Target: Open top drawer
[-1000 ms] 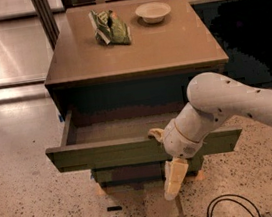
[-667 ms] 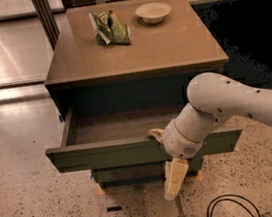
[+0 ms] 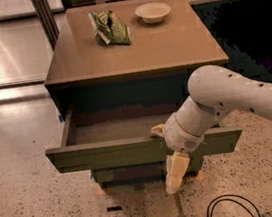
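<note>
Camera view: we look down on a brown bench (image 3: 167, 45) with drawers beneath it, standing on a speckled floor. On its top, towards the back, sit a crumpled green packet (image 3: 110, 27) and, to its right, a small pale bowl (image 3: 153, 12), a little apart from each other.

The top drawer (image 3: 107, 155) is pulled well out from under the bench. Its dark olive front stands clear of the cabinet, and its shallow grey-brown inside is open to view and looks empty. We judge the opening to be largely done. What is left is only backing the arm away. Below it a narrower olive drawer front (image 3: 130, 173) sits closed.

The white arm (image 3: 234, 91) comes in from the right. Its tool (image 3: 167, 159) is at the top drawer's front, right of centre, reaching from the upper edge down past the lower one. The tool is open, not clenched on the front. A dark cable (image 3: 231, 208) loops on the floor at lower right.

Compared with the earlier frames, we see little change: the drawer is out just as far, and the arm and tool have moved up slightly.
</note>
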`<state>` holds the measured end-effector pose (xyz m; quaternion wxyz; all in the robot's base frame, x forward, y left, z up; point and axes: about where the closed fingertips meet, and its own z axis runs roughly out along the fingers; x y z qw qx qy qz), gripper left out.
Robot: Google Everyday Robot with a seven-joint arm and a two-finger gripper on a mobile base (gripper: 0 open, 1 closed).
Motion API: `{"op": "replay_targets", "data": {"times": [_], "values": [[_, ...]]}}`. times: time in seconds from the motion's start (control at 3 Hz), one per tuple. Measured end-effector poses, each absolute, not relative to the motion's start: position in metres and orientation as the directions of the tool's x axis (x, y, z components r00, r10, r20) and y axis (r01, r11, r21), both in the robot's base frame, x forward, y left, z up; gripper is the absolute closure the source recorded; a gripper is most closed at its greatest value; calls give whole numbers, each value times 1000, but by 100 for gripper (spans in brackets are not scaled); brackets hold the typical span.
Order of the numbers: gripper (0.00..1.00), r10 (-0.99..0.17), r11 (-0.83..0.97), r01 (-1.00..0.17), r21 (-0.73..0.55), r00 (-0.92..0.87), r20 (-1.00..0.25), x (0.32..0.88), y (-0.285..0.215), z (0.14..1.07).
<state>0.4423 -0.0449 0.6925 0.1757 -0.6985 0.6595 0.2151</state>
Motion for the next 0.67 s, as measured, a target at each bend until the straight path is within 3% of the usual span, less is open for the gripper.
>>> {"op": "replay_targets", "data": {"times": [0.67], "values": [[0, -849, -53, -998, 20, 34, -527, 465, -55, 693]]}}
